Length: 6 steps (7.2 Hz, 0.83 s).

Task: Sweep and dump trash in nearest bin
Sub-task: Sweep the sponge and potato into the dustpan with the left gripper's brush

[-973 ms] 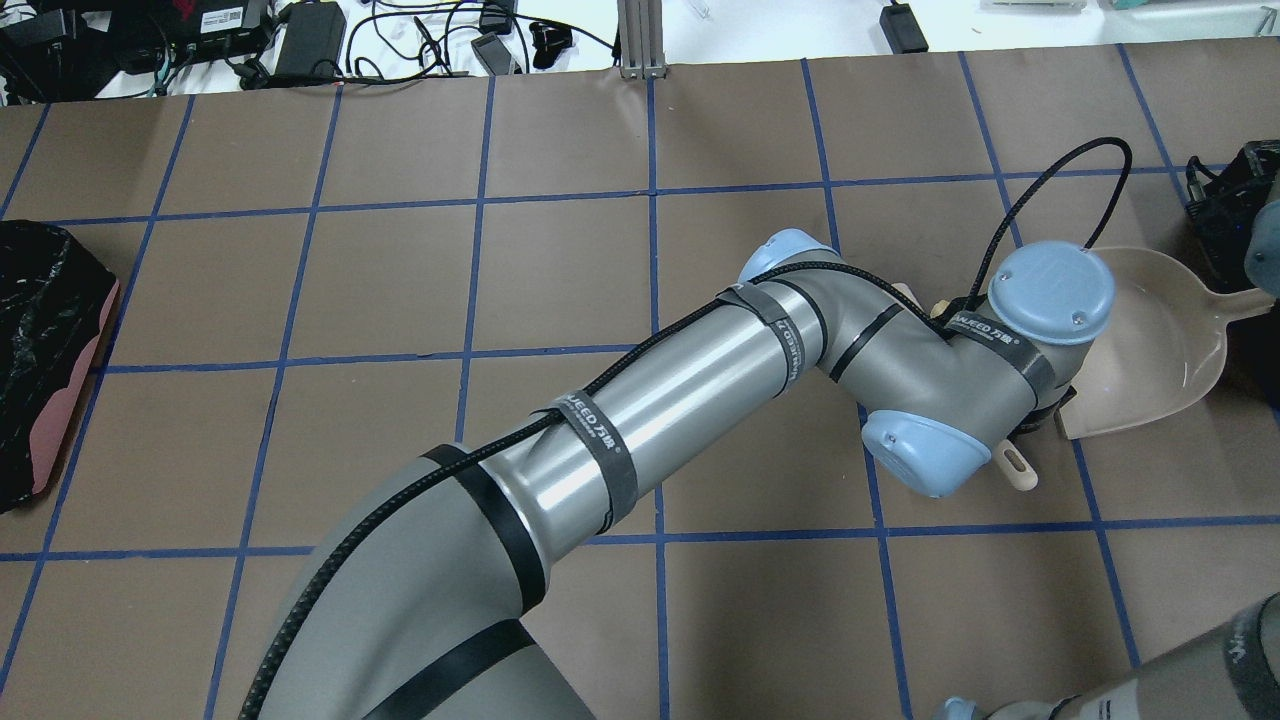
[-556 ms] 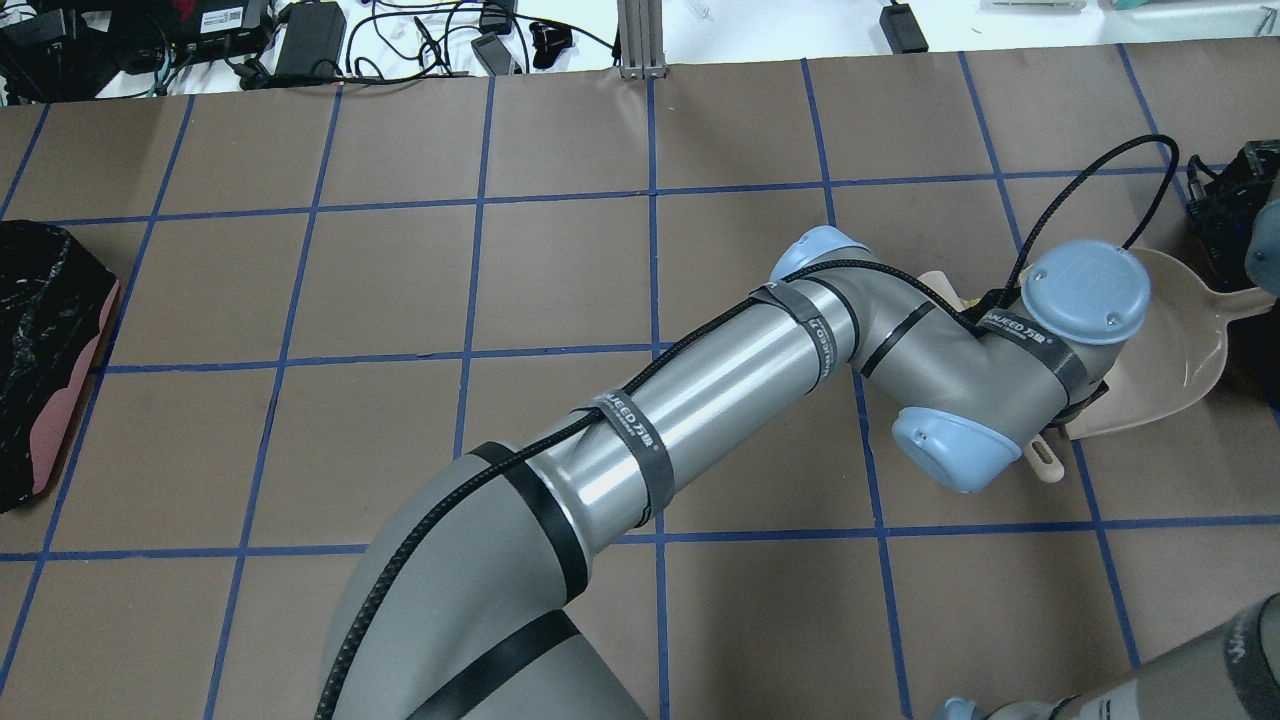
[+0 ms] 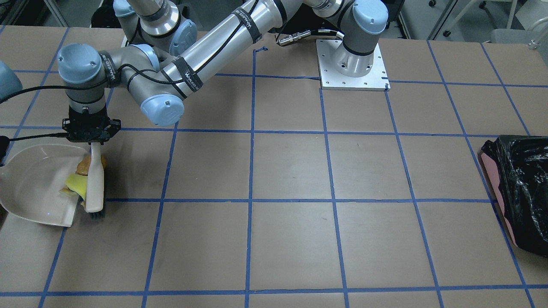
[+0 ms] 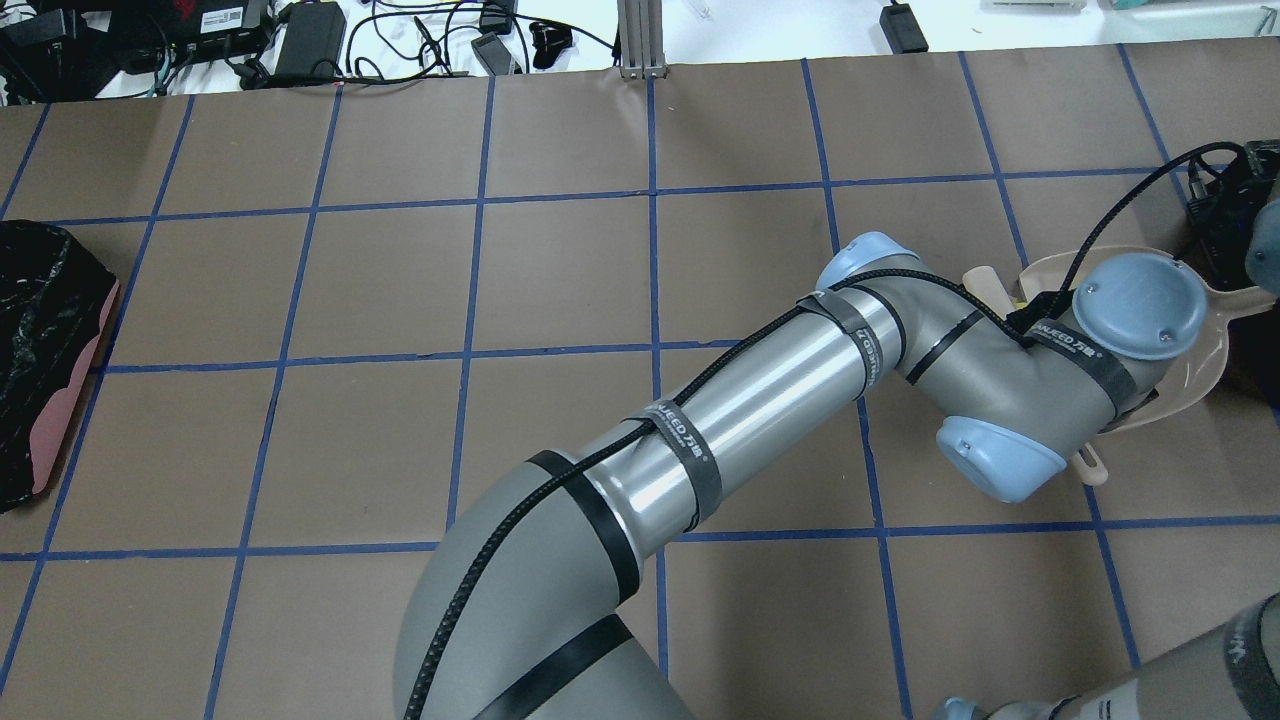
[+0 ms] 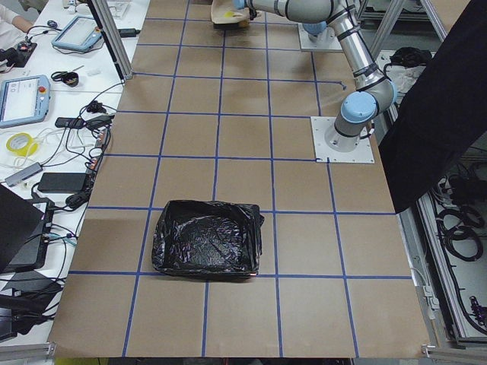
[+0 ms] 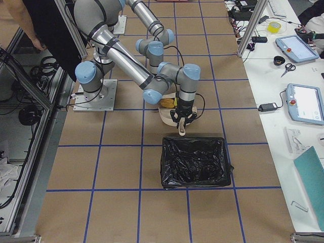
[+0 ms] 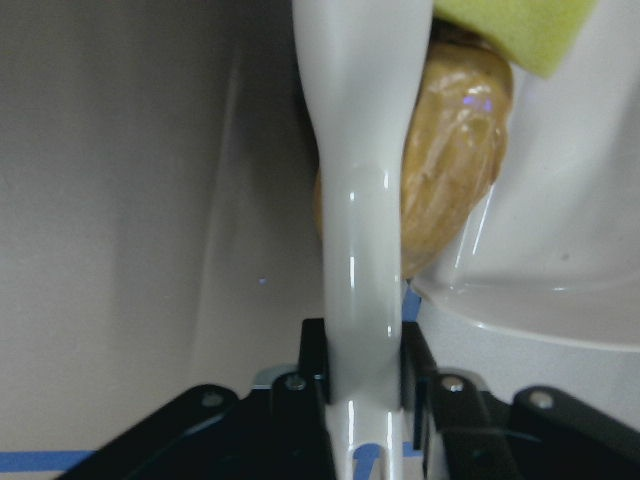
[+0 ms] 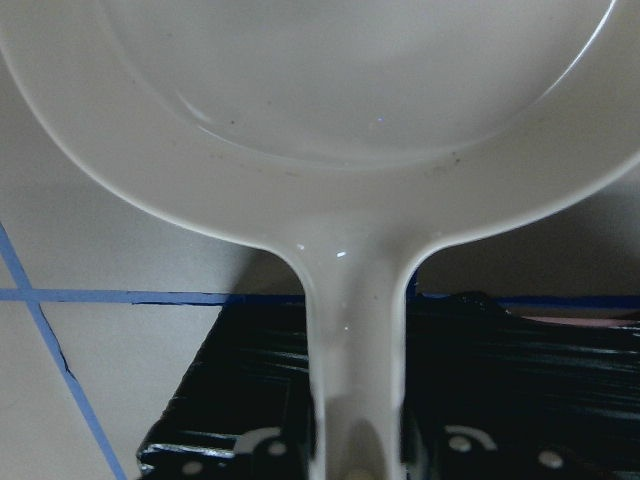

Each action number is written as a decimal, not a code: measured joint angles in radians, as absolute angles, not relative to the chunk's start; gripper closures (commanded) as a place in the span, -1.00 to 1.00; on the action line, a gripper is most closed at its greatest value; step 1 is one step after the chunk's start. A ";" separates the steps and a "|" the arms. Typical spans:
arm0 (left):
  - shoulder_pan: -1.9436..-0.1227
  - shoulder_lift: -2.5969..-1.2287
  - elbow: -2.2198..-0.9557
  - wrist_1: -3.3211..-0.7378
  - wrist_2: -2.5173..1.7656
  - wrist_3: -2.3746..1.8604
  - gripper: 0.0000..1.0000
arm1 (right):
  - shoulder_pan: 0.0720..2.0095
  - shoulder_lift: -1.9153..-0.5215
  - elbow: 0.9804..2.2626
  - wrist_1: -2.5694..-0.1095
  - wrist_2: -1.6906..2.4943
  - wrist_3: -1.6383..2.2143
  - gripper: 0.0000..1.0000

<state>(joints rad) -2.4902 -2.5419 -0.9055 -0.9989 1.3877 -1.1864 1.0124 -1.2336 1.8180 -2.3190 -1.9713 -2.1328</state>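
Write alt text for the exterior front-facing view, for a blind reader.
At the view's left, the left gripper holds a white brush by its handle, with its head against food scraps at the open edge of a white dustpan. A pink bin lined with black plastic sits at the view's right edge.

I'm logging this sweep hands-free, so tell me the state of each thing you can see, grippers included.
left gripper: shut on brush
brush: held by its handle, bristles at the table, pressed against trash
trash: at dustpan's mouth, partly on the pan
dustpan: held by its handle, resting on table
right gripper: shut on dustpan
near bin: open, black-bagged, close to dustpan
pink bin: open, black-bagged, at table's far end
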 measured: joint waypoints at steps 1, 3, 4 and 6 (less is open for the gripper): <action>-2.502 -2.555 -0.881 -1.000 1.384 -1.231 1.00 | 1.012 -1.233 1.818 -2.319 -1.971 -2.132 1.00; -2.513 -2.571 -0.823 -1.000 1.356 -1.323 1.00 | 1.012 -1.232 1.819 -2.319 -1.970 -2.130 1.00; -2.513 -2.578 -0.792 -1.000 1.345 -1.354 1.00 | 1.012 -1.232 1.819 -2.320 -1.970 -2.130 1.00; -2.514 -2.589 -0.742 -0.999 1.333 -1.383 1.00 | 1.012 -1.232 1.819 -2.321 -1.970 -2.129 1.00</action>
<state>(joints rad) -2.5142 -2.5889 -0.7422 -0.9992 1.3332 -1.3831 1.0122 -1.2320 1.8193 -2.3207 -1.9698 -2.1292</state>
